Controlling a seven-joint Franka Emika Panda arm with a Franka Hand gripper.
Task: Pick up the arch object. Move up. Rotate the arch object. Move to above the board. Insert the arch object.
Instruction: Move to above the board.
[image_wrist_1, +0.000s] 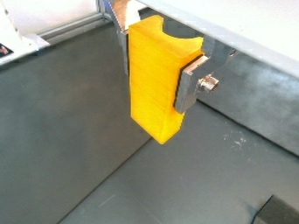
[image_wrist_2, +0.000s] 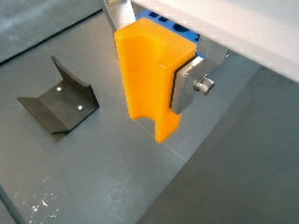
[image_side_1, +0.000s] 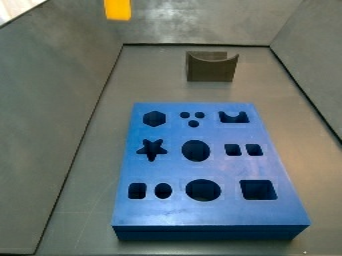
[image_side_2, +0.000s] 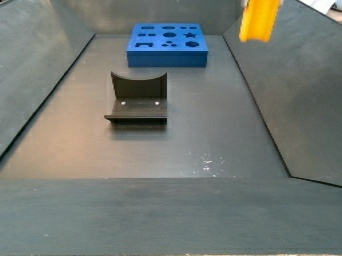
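The gripper (image_wrist_1: 158, 61) squeezes the small yellow-orange plastic arch block (image_wrist_1: 158, 79) high at the top of both side views, and it could slip before reaching the big blue board (image_side_1: 207, 165).

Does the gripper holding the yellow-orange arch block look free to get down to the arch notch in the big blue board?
Probably yes. The gripper holds the yellow-orange arch block high above the floor; nothing covers the blue board, and its arch notch lies open.
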